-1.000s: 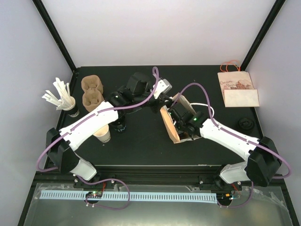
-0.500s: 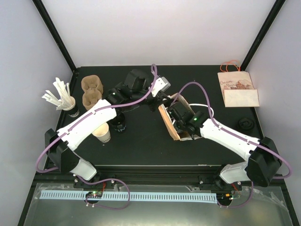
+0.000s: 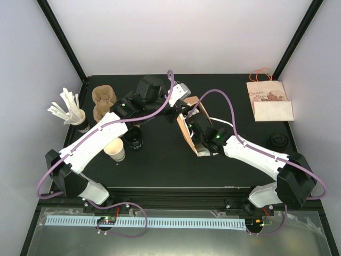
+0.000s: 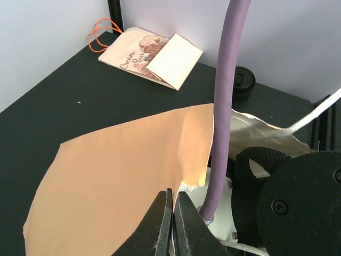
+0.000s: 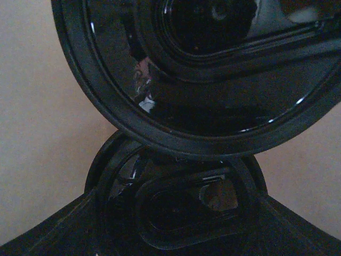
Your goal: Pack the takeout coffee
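A brown paper bag [image 3: 187, 128] lies open at the table's centre. My left gripper [image 4: 173, 200] is shut on the bag's upper edge [image 4: 186, 160] and holds the mouth up. In the top view my right gripper [image 3: 198, 132] reaches into that mouth, with its fingers hidden by the paper. The right wrist view looks inside the bag, where tan walls surround two black coffee cup lids. The larger lid [image 5: 213, 69] fills the top. The nearer lid [image 5: 181, 208] sits between my right gripper's [image 5: 178, 218] dark fingers, which close on that coffee cup.
At the left stand a cup of white stirrers [image 3: 74, 114], stacked cardboard carriers [image 3: 104, 102], a paper cup [image 3: 115, 151] and a black-lidded cup [image 3: 134, 140]. A printed paper bag [image 3: 269, 100] lies at the back right, with a loose black lid [image 3: 278, 140] nearby.
Both arms and the brown bag have shifted a little toward the back. The left gripper has lifted the bag's edge higher, and the right gripper sits deeper in the bag.
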Robot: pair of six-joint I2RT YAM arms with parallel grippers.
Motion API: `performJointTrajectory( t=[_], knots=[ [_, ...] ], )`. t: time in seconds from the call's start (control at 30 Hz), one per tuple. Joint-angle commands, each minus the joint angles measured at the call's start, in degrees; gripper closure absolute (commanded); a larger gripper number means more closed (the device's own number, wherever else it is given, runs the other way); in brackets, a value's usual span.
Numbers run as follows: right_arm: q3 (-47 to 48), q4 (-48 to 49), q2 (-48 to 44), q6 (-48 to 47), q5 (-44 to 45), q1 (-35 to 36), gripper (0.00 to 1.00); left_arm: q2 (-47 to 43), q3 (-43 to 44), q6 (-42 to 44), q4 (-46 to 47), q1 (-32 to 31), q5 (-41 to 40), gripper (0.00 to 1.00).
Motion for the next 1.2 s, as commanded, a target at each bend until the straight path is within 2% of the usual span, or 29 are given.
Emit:
performJointTrajectory(
  t=[0.0, 0.17, 0.43, 0.6, 0.87, 1.17],
  knots=[
    [-2.23, 6.6, 0.25, -1.54, 4.14, 0.21, 0.42, -4.0, 0.86, 1.74, 1.63, -0.65, 1.88, 0.97],
    [-6.25, 8.8, -0.13, 0.67, 5.41, 0.34, 0.42, -6.18, -3.47, 1.91, 3.08, -1.55, 1.5, 0.97],
    [-7.81, 7.09, -0.76, 2.3, 6.14, 0.38, 0.42, -7.05, -5.44, 2.38, 2.04, -2.04, 1.69, 0.97],
    [-7.89, 3.33, 0.77, 2.98, 4.87, 0.42, 0.42, -6.97, -5.4, 2.53, 1.62, -2.12, 1.36, 0.97],
    [-10.29, 5.41, -1.72, 1.9, 6.04, 0.43, 0.42, -6.84, -5.41, 0.7, 1.45, -1.97, 0.08, 0.98],
    [-9.84, 3.47, -0.46, 7.22, 0.6, 1.09, 0.41, -3.77, -2.86, -4.18, -2.43, 2.24, -0.83, 0.98]
  ],
)
